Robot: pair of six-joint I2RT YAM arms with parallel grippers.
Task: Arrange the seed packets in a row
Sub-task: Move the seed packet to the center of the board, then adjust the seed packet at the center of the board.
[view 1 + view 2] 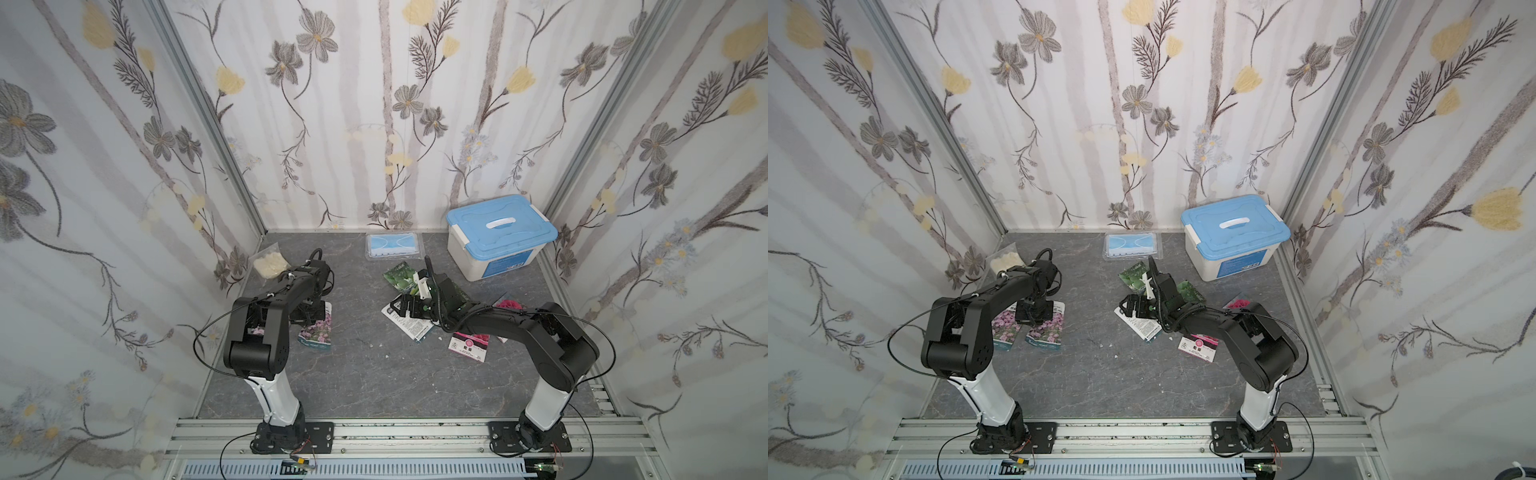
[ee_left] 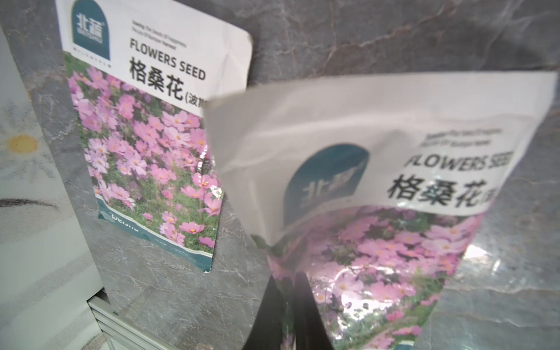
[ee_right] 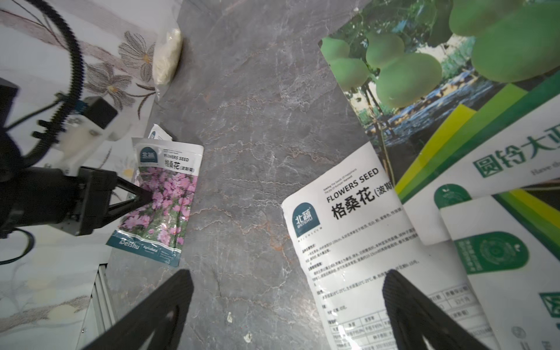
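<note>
So the left gripper (image 3: 148,194) has its fingers pinched on a pink flower packet (image 2: 378,188), which is bent up just beside a second pink packet (image 2: 142,145) lying flat on the grey table (image 1: 365,374). Meanwhile the right gripper (image 3: 288,271) hangs wide open over the messy pile. One of its fingers is above a white-backed packet (image 3: 363,242) overlapping the green gourd packets (image 3: 409,69), and there's a red bloom packet (image 1: 467,345) near that arm.

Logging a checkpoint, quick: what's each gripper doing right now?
Left gripper: closed on a pink flower seed packet.
Right gripper: open, holding nothing.
</note>
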